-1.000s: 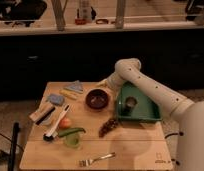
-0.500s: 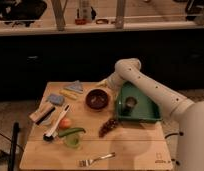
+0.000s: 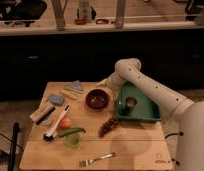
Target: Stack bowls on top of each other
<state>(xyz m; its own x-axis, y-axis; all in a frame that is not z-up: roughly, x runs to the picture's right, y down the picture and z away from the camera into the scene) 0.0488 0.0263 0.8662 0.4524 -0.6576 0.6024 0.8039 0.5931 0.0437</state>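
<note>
One dark maroon bowl (image 3: 96,99) sits upright on the wooden table (image 3: 135,145), left of the green tub. Only this one bowl shape shows; I cannot tell whether a second bowl sits inside it. My white arm comes in from the right, bends at the elbow (image 3: 127,67) and reaches down toward the table's far edge. My gripper (image 3: 103,84) is just behind the bowl's far right rim, well above it. It does not touch the bowl.
A green rectangular tub (image 3: 145,112) with a small dark cup (image 3: 130,103) stands right of the bowl. Grapes (image 3: 109,126), a fork (image 3: 97,159), a green cup (image 3: 71,136), an orange fruit (image 3: 65,122), a brush (image 3: 57,125) and blue sponges (image 3: 56,99) lie front and left.
</note>
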